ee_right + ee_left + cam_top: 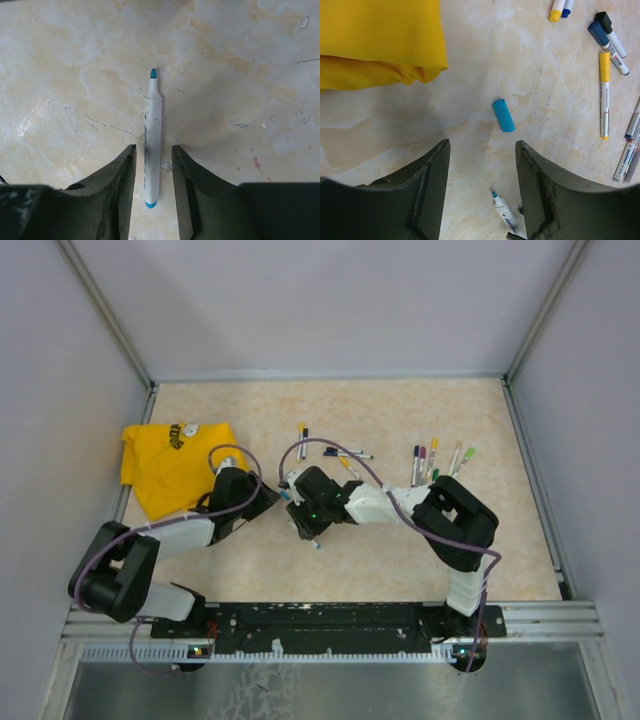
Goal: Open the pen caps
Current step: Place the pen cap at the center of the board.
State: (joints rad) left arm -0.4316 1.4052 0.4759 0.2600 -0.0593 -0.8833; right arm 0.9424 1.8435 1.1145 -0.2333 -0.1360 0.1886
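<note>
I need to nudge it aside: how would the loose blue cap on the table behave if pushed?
The blue cap is a short round cylinder lying on its side, so it would probably roll if pushed sideways. It looks like small, smooth plastic, so it is likely light and slippery to pinch.

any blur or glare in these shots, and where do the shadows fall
Top external view: even, soft light, no glare; the pens too small for detail. Left wrist view: blue cap sharp, the left fingers dark, little detail. Right wrist view: uncapped pen crisp, only diffuse shadow near the right fingers.
</note>
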